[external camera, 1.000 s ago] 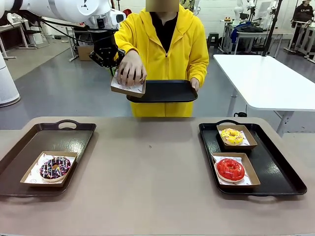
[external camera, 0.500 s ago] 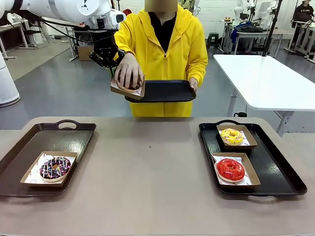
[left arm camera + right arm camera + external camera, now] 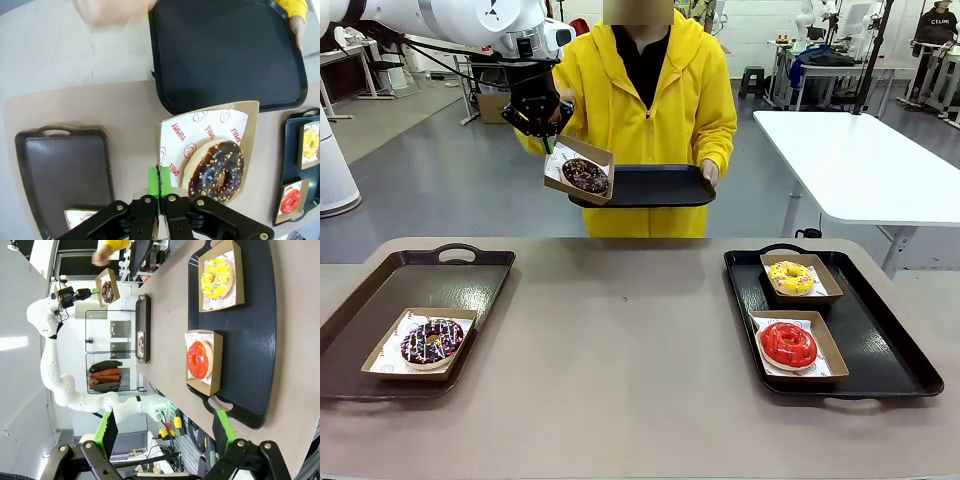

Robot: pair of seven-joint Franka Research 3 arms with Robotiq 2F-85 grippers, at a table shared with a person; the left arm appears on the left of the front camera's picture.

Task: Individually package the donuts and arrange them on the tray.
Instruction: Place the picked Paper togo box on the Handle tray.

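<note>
the person's hand [image 3: 107,12] has lifted off the box [image 3: 579,170], leaving the dark donut [image 3: 585,176] sitting in it. the left gripper [image 3: 159,184] pinches the box's edge, holding it in the air beside the person's black tray [image 3: 650,186]. that donut now looks packaged; it wants setting on a tray. the right gripper [image 3: 165,432] hangs open off to the side of the right tray [image 3: 252,340].

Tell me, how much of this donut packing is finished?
Mostly done, it looks. The glossy red donut and yellow sprinkled donut sit boxed on the right-hand black tray; the chocolate sprinkled donut is boxed on the left-hand tray. In hand: the left claw pinches a cardboard box holding the dark chocolate donut. Left: setting it on a tray.
</note>
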